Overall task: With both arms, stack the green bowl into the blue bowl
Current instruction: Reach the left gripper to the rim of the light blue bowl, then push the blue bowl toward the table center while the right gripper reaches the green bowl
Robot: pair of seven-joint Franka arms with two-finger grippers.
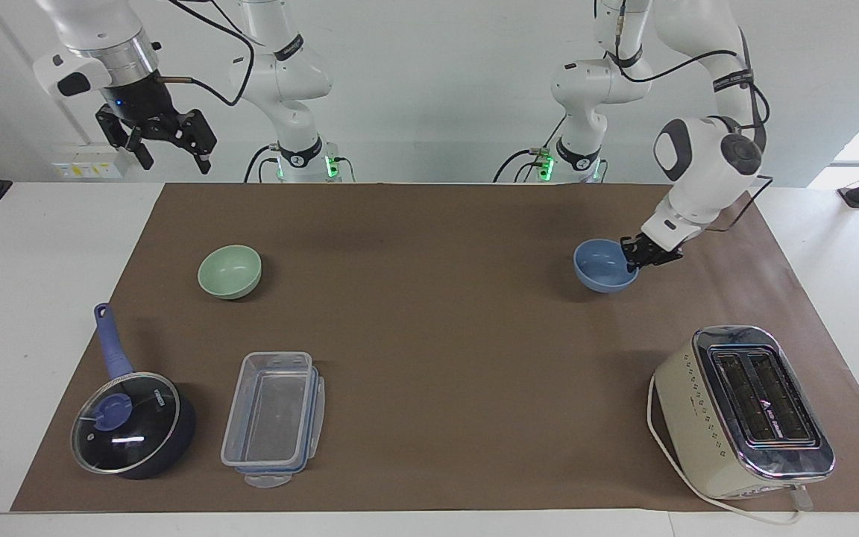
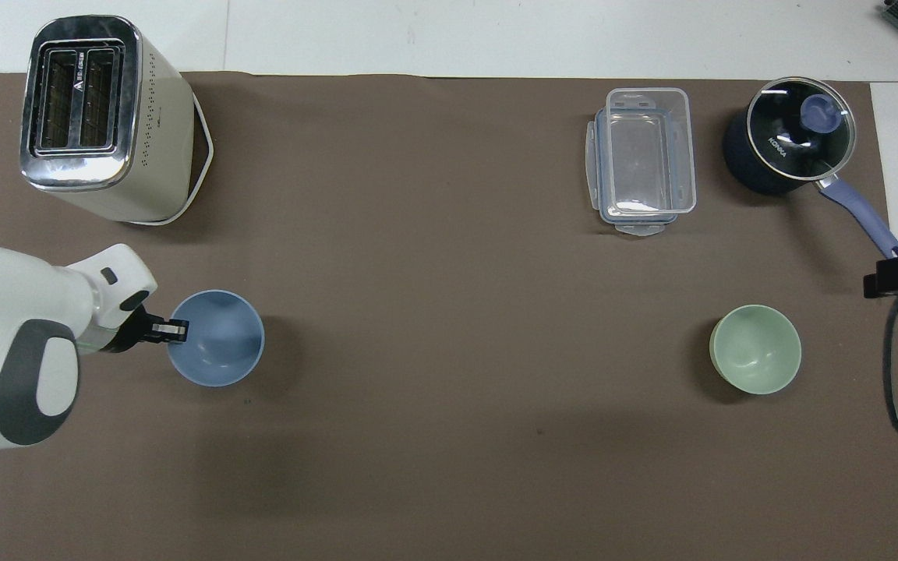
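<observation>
Left gripper (image 1: 632,256): pinching the rim of the blue bowl (image 1: 604,267), carrying it above the mat (image 1: 429,335).
Right gripper (image 1: 168,145): fingers spread, waiting high.
Green bowl (image 1: 230,271): sitting at the right arm's end of the mat.

Both views are bright, evenly lit and sharp. Daylight glares white at the facing view's edge toward the left arm's end. Soft shadows spread beside the blue bowl (image 2: 216,338) and toaster (image 1: 743,410). The pan lid (image 2: 800,128) and toaster's chrome catch small reflections.
</observation>
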